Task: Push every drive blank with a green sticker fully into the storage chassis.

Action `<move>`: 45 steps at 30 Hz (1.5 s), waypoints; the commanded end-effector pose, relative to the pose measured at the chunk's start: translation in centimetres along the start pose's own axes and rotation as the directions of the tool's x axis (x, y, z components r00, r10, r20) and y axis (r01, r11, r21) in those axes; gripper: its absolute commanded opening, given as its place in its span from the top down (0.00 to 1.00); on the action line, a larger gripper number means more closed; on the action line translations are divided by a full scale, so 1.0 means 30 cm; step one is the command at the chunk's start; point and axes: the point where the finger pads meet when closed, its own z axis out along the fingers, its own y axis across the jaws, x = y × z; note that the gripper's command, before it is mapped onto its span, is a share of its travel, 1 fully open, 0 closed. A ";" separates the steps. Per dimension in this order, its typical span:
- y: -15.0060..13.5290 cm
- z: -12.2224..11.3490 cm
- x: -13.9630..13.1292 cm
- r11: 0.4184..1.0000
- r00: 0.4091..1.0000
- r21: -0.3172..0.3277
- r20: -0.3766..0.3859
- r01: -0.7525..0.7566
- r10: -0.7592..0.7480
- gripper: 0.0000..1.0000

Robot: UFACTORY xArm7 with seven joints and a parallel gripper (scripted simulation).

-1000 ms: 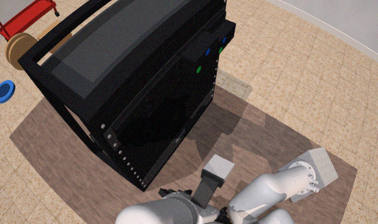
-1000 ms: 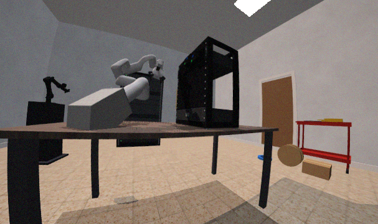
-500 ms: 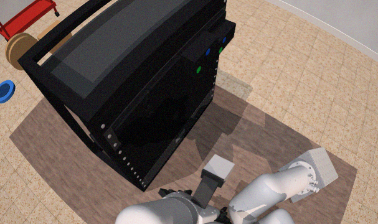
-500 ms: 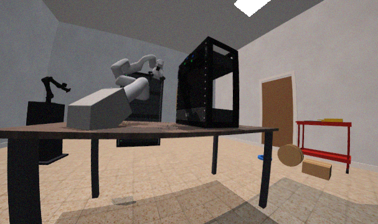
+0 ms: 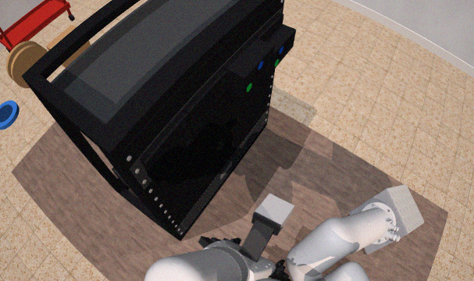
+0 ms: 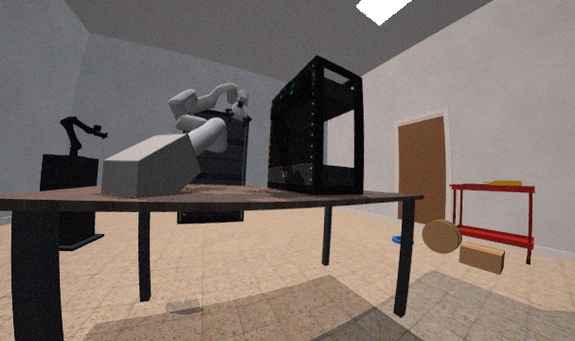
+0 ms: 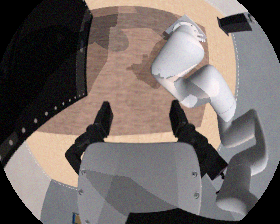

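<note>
A black rack (image 5: 158, 94) stands on the brown table; it also shows in the exterior view (image 6: 315, 133). High on its front, drive blanks stand out with round stickers: a green one (image 5: 249, 87), a second green one (image 5: 276, 62), a blue one (image 5: 261, 65) and a second blue one (image 5: 281, 50). My gripper (image 7: 140, 107) is open and empty, well in front of the rack and apart from it; it also shows in the exterior view (image 6: 241, 108). In the wrist view the rack's front rail (image 7: 38, 123) lies to the left of the fingers.
The arm's grey base block (image 5: 393, 215) sits on the table at the right. On the floor behind the rack are a red cart (image 5: 33, 19), a tan round disc (image 5: 23, 60), a cardboard box (image 6: 481, 257) and a blue ring (image 5: 5, 114).
</note>
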 end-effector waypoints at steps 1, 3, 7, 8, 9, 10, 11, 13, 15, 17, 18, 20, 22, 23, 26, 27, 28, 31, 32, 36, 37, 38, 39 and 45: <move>0.000 -0.002 0.001 1.000 1.000 0.002 0.001 0.000 0.000 0.00; 0.000 -0.002 0.001 1.000 1.000 0.002 0.001 0.000 0.000 0.00; 0.000 -0.002 0.001 1.000 1.000 0.002 0.001 0.000 0.000 0.00; 0.000 -0.002 0.001 1.000 1.000 0.002 0.001 0.000 0.000 0.00; 0.000 -0.002 0.001 1.000 1.000 0.002 0.001 0.000 0.000 0.00; 0.000 -0.002 0.001 1.000 1.000 0.002 0.001 0.000 0.000 0.00; 0.000 -0.002 0.001 1.000 1.000 0.002 0.001 0.000 0.000 0.00; 0.000 -0.002 0.001 1.000 1.000 0.002 0.001 0.000 0.000 0.00; 0.000 -0.002 0.001 1.000 1.000 0.002 0.001 0.000 0.000 0.00; 0.000 -0.002 0.001 1.000 1.000 0.002 0.001 0.000 0.000 0.00; 0.000 -0.002 0.001 1.000 1.000 0.002 0.001 0.000 0.000 0.00; 0.000 -0.002 0.001 1.000 1.000 0.002 0.001 0.000 0.000 0.00; 0.000 -0.002 0.002 1.000 1.000 0.003 0.002 0.000 0.000 0.00; -0.001 -0.002 0.002 1.000 1.000 0.004 0.003 0.000 0.000 0.00; -0.003 -0.003 0.005 1.000 1.000 0.008 0.008 0.002 -0.002 0.00; -0.004 -0.003 0.007 1.000 1.000 0.010 0.010 0.003 -0.003 0.00; -0.005 -0.004 0.009 1.000 1.000 0.013 0.014 0.003 -0.004 0.00; -0.010 -0.006 0.018 1.000 1.000 0.025 0.028 0.007 -0.008 0.00; -0.012 -0.006 0.022 0.999 0.999 0.031 0.034 0.008 -0.009 0.00; -0.017 -0.008 0.031 0.999 0.999 0.044 0.048 0.012 -0.014 0.00; -0.020 -0.009 0.037 0.999 0.998 0.052 0.056 0.013 -0.016 0.00; -0.024 -0.010 0.043 0.998 0.998 0.061 0.065 0.015 -0.019 0.00; -0.027 -0.012 0.050 0.997 0.997 0.070 0.074 0.017 -0.022 0.00; -0.052 -0.022 0.103 0.989 0.989 0.149 0.143 0.025 -0.047 0.00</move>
